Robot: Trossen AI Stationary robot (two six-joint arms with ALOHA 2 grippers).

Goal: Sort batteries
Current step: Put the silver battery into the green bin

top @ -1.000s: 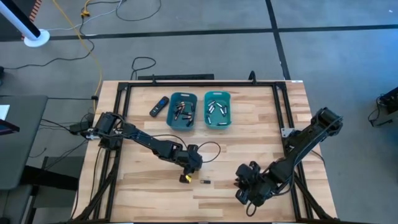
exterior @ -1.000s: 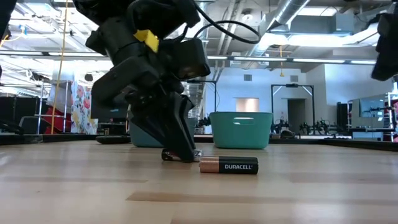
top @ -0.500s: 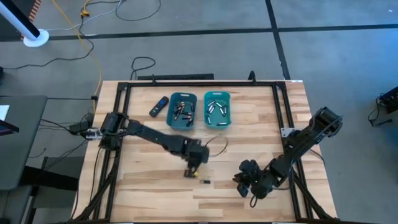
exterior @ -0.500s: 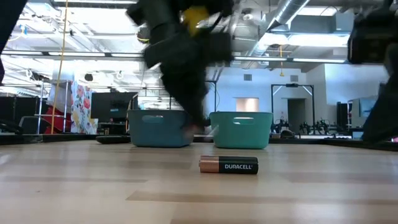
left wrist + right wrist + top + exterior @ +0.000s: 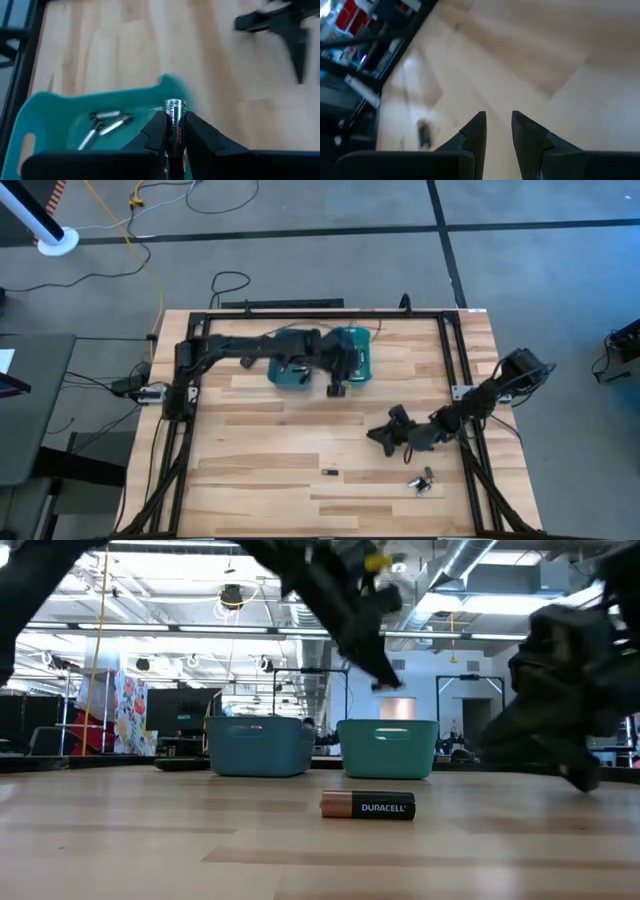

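Note:
My left gripper (image 5: 338,383) hangs over the right teal bin (image 5: 352,340), shut on one battery (image 5: 174,107) with a silvery end cap. That bin (image 5: 60,107) holds silvery cells (image 5: 106,121). The left teal bin (image 5: 283,376) holds dark cells. My right gripper (image 5: 380,436) is open above bare wood right of the table's middle; its fingers (image 5: 498,120) hold nothing. A dark copper-ended battery (image 5: 367,806) lies on its side near the table's near edge (image 5: 328,473). A few small silvery cells (image 5: 422,483) lie to its right. My left gripper pinches the battery between its two fingers (image 5: 156,131). The silvery end (image 5: 174,104) sticks out past the fingertips, so the cell lies along the fingers. It is lifted clear, above the right bin's near rim (image 5: 170,82).
A flat black remote (image 5: 256,350) lies left of the bins. A black frame (image 5: 300,313) runs along the far, left and right sides. Bare wood spans the middle of the table and the near left part. The bins (image 5: 260,745) (image 5: 388,747) stand side by side beyond the dark battery.
My left gripper took a battery from the table beside the dark cell, rose, and swung toward the far edge until over the right bin. My right gripper sank from the near right part and moved toward the far edge; silvery cells now show where it was.

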